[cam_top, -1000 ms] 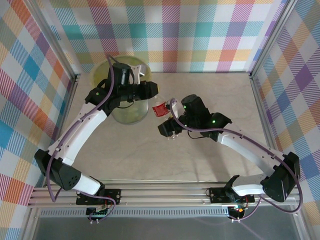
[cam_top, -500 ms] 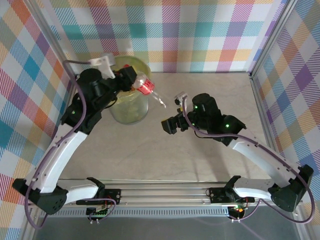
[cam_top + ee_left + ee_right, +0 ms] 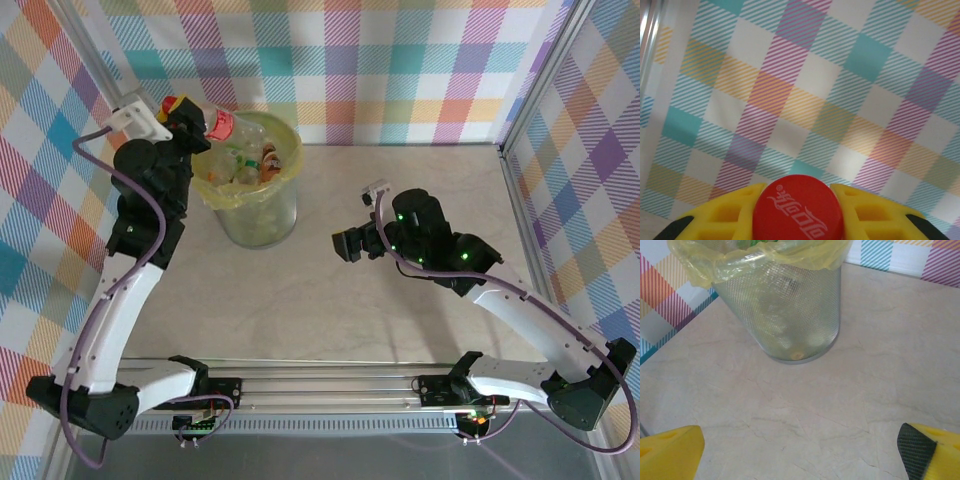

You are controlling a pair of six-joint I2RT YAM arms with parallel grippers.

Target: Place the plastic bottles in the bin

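Landmark: the bin (image 3: 262,218), a round translucent bucket lined with a yellow-green bag, already holding several plastic bottles (image 3: 246,165).

Held bottle (image 3: 225,125): red-labelled, lying nearly level above the bin's far-left rim, its clear body pointing in over the opening.

Left gripper (image 3: 182,105): clenched on the bottle's neck end. In the left wrist view the red cap (image 3: 799,207) sits between the yellow fingers (image 3: 715,220).

Right gripper (image 3: 800,452): jaws spread wide with nothing between them, high over the table (image 3: 400,330) and well to the right of the bin.

Change, bottle: a second ago it hung just right of the bin, between the two grippers. Half a second ago the left gripper carried it over the bin's right rim. It is now across at the far-left rim.

Change, right arm: it has let go and drawn back, away from the bin.

Meaning: the hand-over looks complete, and the left arm alone carries the bottle.

Step in hand: releasing over the opening, which is not yet done.

Risk: with the cap end outside the rim, the bottle may tip out when released.
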